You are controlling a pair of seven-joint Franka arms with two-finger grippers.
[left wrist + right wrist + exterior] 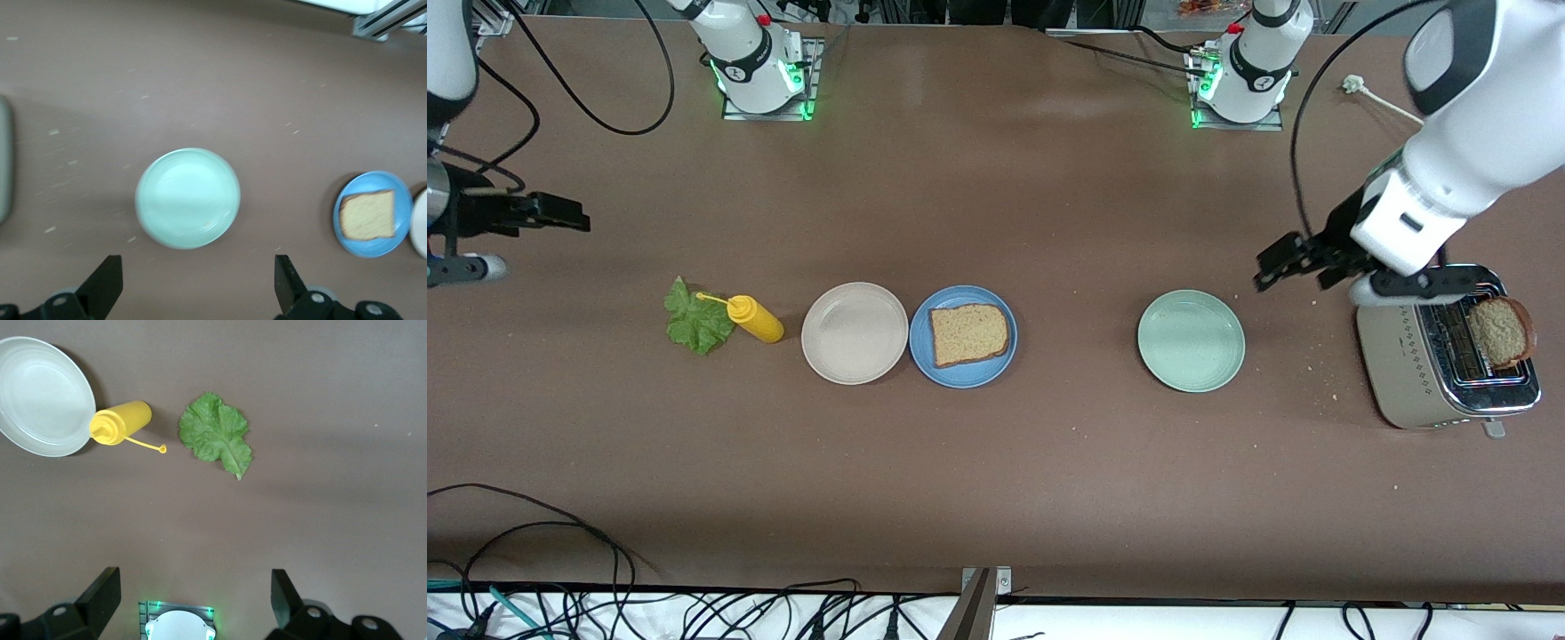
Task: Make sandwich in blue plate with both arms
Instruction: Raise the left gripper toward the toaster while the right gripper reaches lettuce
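Observation:
The blue plate (960, 377) lies mid-table with one slice of brown speckled bread (969, 334) on it; the left wrist view shows the same plate (373, 249) and slice (367, 215). A second slice (1501, 331) stands in the toaster (1414, 373) at the left arm's end. A crinkly green lettuce leaf (694, 322) (215, 433) lies on the table toward the right arm's end. My left gripper (1267, 265) (199, 280) hangs open and empty over the table between the mint plate and the toaster. My right gripper (578, 216) (193, 597) hangs open and empty over the right arm's end.
A beige plate (855, 356) (40, 397) sits beside the blue plate, with a yellow squeeze bottle (754, 318) (120, 422) lying between it and the lettuce. A pale mint-green plate (1191, 340) (187, 198) sits toward the toaster. Crumbs lie near the toaster.

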